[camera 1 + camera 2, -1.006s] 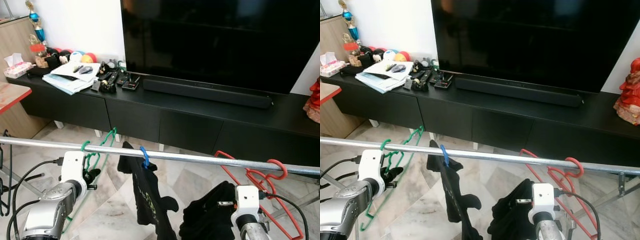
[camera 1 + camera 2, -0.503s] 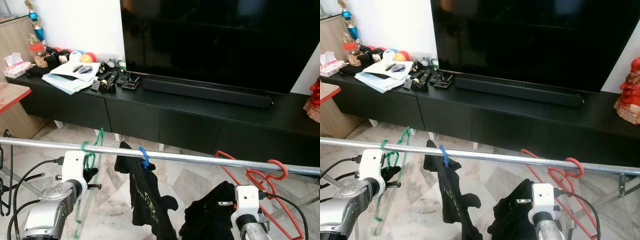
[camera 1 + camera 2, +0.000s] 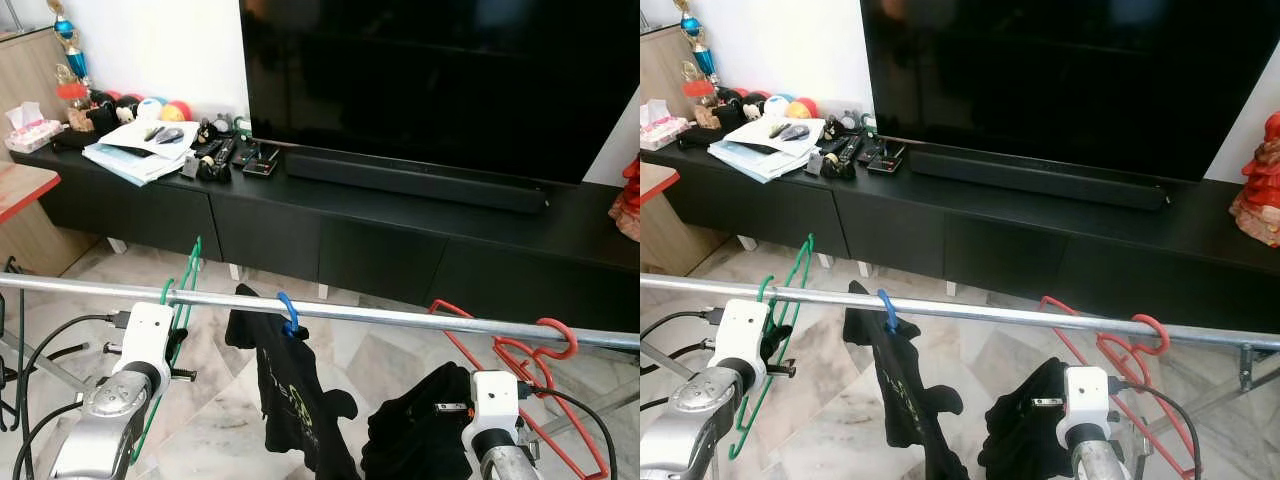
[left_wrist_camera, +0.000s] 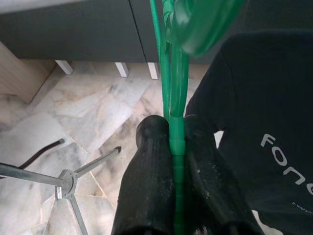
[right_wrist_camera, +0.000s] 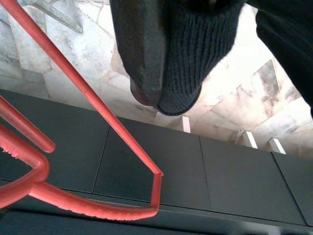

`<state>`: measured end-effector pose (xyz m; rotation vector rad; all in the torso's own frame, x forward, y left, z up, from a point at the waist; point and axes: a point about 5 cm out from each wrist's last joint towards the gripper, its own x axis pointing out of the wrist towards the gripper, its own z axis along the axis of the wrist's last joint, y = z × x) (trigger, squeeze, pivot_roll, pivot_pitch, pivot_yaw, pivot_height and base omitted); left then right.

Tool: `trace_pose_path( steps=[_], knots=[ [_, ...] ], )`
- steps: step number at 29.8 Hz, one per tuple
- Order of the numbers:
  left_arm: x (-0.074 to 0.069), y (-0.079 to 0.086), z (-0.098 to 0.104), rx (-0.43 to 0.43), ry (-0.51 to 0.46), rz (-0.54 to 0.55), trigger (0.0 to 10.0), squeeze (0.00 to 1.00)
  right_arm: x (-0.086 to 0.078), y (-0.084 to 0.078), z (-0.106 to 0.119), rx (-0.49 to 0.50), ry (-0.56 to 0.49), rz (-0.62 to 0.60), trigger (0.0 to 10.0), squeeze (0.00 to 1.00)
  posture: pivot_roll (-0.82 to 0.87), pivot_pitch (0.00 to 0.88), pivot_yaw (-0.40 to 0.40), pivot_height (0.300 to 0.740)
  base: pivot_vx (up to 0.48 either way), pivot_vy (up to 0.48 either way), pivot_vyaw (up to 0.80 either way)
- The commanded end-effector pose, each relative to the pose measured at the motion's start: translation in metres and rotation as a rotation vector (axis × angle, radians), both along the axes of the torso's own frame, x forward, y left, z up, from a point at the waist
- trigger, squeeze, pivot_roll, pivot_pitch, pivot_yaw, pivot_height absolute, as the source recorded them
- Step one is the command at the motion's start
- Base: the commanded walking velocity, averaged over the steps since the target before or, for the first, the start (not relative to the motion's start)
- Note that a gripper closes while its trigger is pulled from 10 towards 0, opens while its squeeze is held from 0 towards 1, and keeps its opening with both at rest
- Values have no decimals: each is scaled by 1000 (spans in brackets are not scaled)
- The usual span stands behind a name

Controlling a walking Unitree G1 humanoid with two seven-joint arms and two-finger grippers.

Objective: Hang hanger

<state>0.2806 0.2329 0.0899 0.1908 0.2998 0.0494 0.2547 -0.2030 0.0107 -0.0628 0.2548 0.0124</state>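
Partly hidden, right fingers point(image 5: 161, 58) grip black cloth point(image 5: 195, 54) near red hanger point(image 5: 93, 122).

Right hand point(image 5: 166, 93): dark knit cloth point(image 5: 195, 54) is covering one finger, hiding the grip. Red hangers point(image 3: 530, 370) are running off the head view's lower edge. TV point(image 3: 440, 80) is being cropped at top. Small clutter point(image 3: 215, 155) on the TV cabinet point(image 3: 400, 240) is including papers, remotes and a tissue box.
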Motion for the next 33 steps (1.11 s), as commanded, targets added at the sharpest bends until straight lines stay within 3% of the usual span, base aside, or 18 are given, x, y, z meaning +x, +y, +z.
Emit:
trace_pose_path(
  steps=[1, 6, 10, 14, 15, 16, 17, 21, 33],
  knots=[
    [-7, 1, 0, 32, -31, 5, 0, 0, 0, -3, 4, -1, -29, -12, 10000, 0, 25, 0, -14, 740, 0, 0, 0],
    [-26, 0, -10, 71, -75, -18, 0, 0, -1, -5, 5, -6, -28, -10, 10000, 0, 32, 0, -14, 740, 0, 0, 0],
    [-38, 1, -19, 32, -108, 10, 0, 0, -1, -6, 5, -13, -29, -8, 10000, 0, 31, 0, -17, 740, 0, 0, 0],
    [-43, 3, -23, 40, -109, 22, 0, 0, -1, -6, 5, -16, -28, -9, 10000, 0, 31, 0, -17, 740, 0, 0, 0],
    [-46, 4, -28, 41, -96, 27, 745, 0, -2, -7, 5, -18, -27, -10, 10000, 0, 29, 0, -18, 740, 0, 0, 0],
    [-51, 5, -33, 36, -84, 31, 9294, 0, -3, -8, 5, -20, -26, -10, 10000, 0, 26, 0, -18, 740, 0, 0, 0],
    [-55, 6, -38, 36, -70, 38, 10000, 0, -4, -9, 4, -22, -25, -11, 10000, 0, 28, 0, -20, 740, 0, 0, 0],
    [-65, 11, -49, 21, -49, 69, 10000, 0, -7, -13, 4, -32, -21, -16, 10000, 0, 33, 0, -25, 740, 0, 0, 0],
    [-69, 9, -53, -14, -44, 76, 10000, 0, -19, -13, 7, -22, -41, -46, 10000, 0, 34, 0, -15, 740, 0, 0, 0]
  ],
)
